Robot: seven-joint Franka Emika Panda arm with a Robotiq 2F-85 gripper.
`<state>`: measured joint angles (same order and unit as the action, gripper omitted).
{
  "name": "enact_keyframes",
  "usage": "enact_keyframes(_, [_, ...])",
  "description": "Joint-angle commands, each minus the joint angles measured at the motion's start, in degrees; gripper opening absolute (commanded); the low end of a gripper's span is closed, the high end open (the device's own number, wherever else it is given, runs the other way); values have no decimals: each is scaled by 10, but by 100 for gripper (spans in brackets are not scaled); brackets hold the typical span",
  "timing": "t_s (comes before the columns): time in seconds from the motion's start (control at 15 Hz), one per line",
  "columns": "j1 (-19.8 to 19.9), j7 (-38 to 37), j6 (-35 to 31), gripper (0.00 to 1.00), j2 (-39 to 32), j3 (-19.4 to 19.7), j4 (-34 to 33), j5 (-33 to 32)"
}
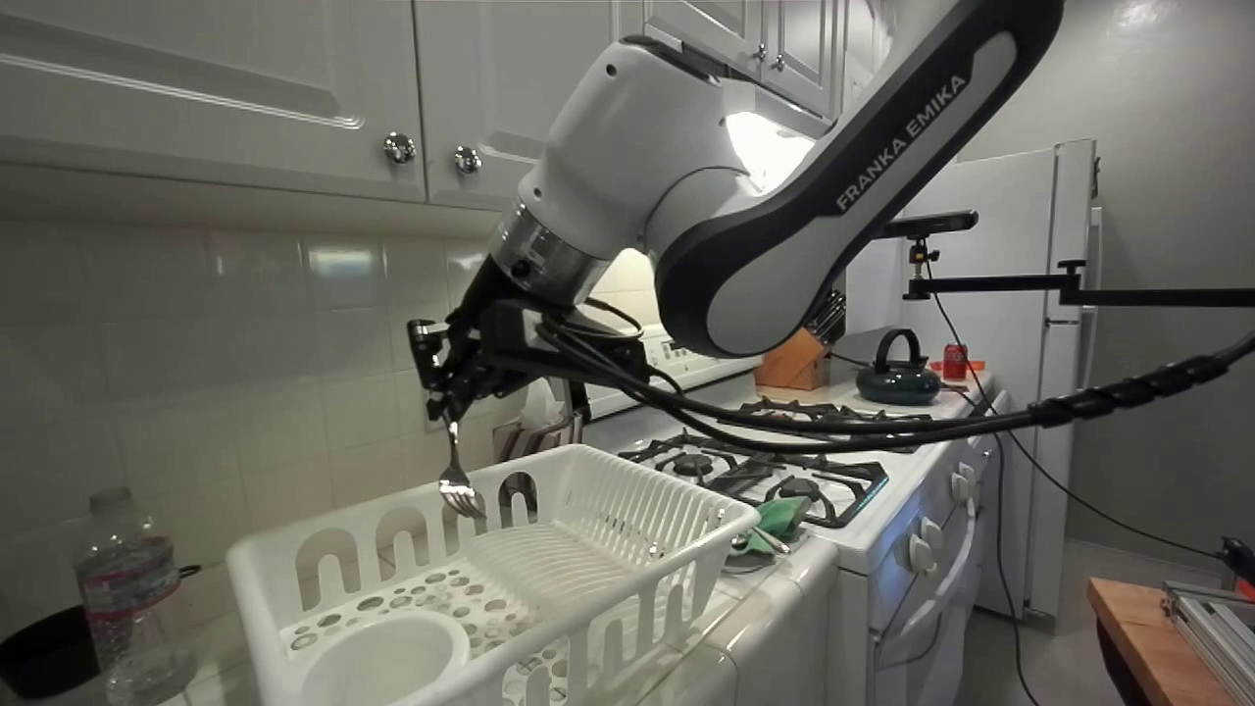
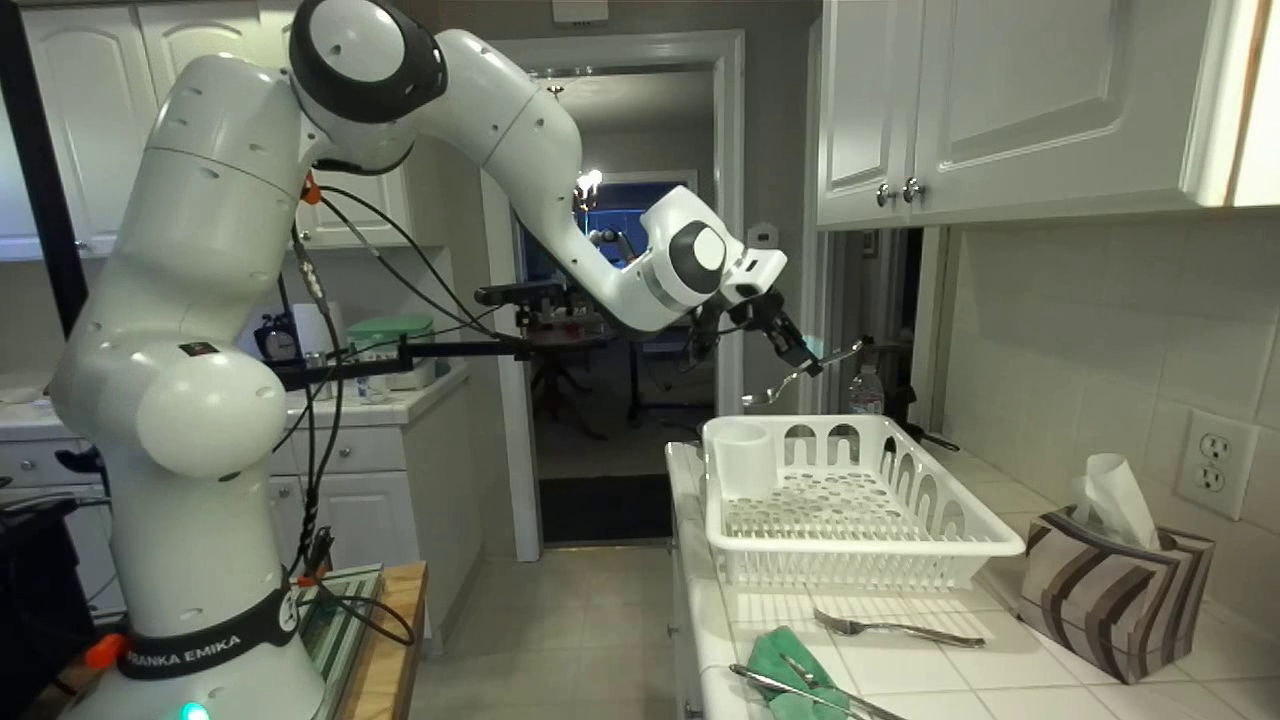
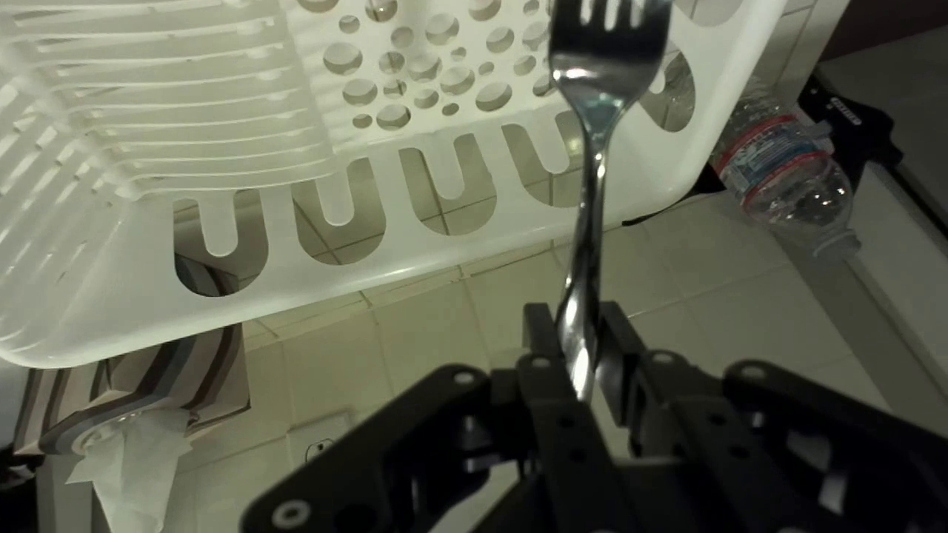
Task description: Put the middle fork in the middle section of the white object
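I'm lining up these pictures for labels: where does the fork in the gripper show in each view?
In an exterior view: held fork left of centre, tines down; bottle at lower left.
In an exterior view: held fork right of centre, tines pointing left; bottle just below the handle end.
Wrist view: held fork right of centre, tines at the top edge; bottle farther right.
Shared landmark: the bottle.

tool (image 1: 450,411): pinching fork (image 1: 458,482), tines angled down | white rack (image 1: 549,569): below fork | clear bottle (image 1: 127,598): beside rack
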<state>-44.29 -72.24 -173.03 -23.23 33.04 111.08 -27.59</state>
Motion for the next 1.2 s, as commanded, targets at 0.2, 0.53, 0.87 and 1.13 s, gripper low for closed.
enact_keyframes(0.2, [-126,-103,-32,4,-80,135,-47,-39])
enact_keyframes(0.53, [-182,-114,-40,4,-115,187,-44,-27])
enact_keyframes(0.87, [-230,-85,-54,4,-157,239,-40,43])
enact_keyframes(1.13, [-243,-53,-66,4,-183,248,-40,114])
